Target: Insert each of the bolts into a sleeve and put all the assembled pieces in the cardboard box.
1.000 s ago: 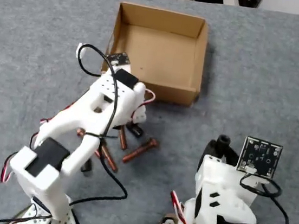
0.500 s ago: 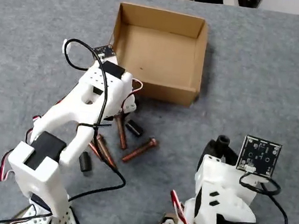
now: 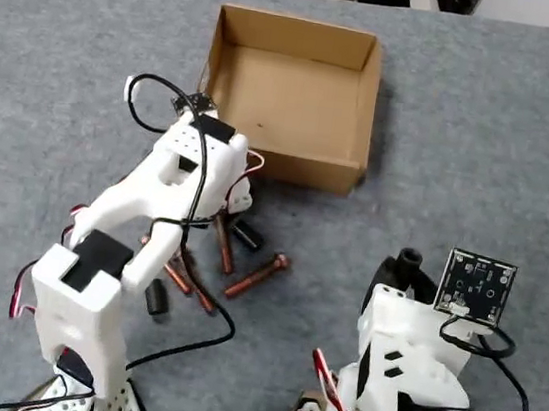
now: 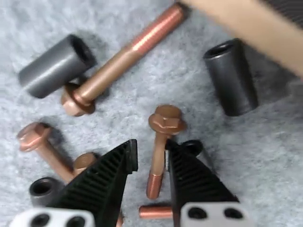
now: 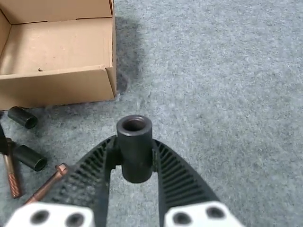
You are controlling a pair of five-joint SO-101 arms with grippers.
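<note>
Gripping a black sleeve upright, the right gripper hangs over the grey table, while the left gripper stands slightly open around a copper bolt.

Copper bolts, black sleeves beside cardboard box

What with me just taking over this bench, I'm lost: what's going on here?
The right pincer is shut on a black sleeve, held upright above the table. The left pincer hangs open over loose copper bolts and sleeves beside the cardboard box, its jaws either side of one bolt. No visible bolt sits in a sleeve yet, and the box's visible floor holds no pieces.
</note>
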